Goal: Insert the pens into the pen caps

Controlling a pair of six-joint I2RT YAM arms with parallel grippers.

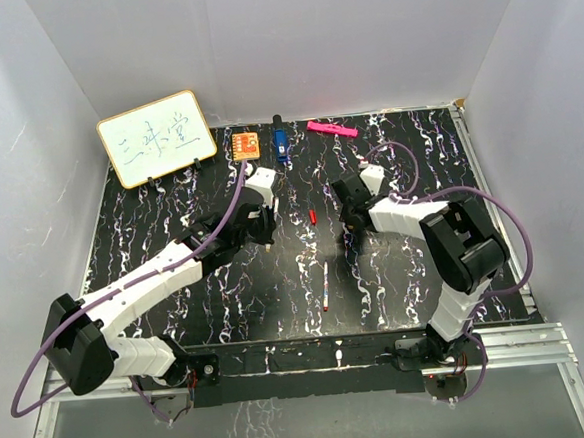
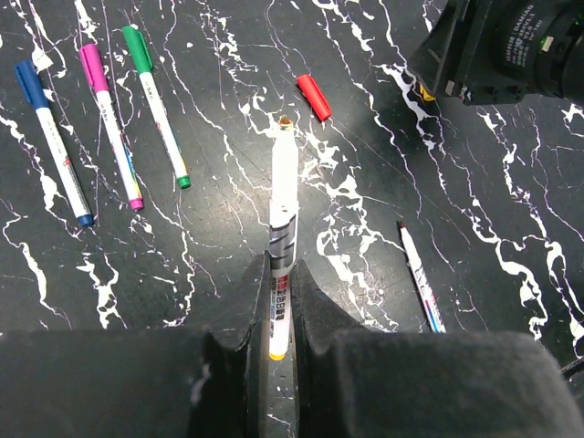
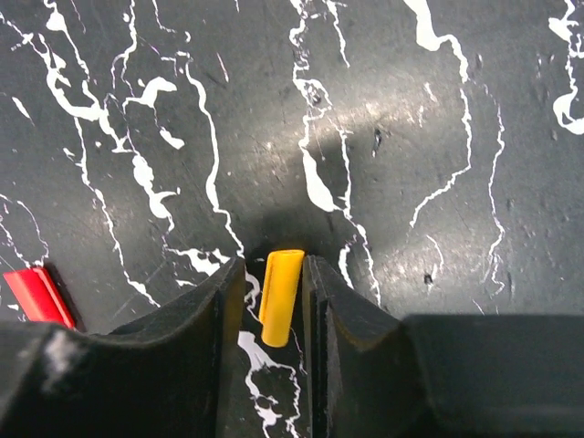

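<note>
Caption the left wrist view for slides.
Left tool grips an uncapped pen aimed toward the red cap; three capped pens lie at frame left, one loose pen at frame right.

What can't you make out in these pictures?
- Top view: the left arm covers the held pen and, seemingly, the three capped pens.
- Right wrist view: a finger cuts off the red cap; whether the right hand actually squeezes the yellow cap is unclear.
- Left wrist view: the left hand hides the loose pen's lower end.
</note>
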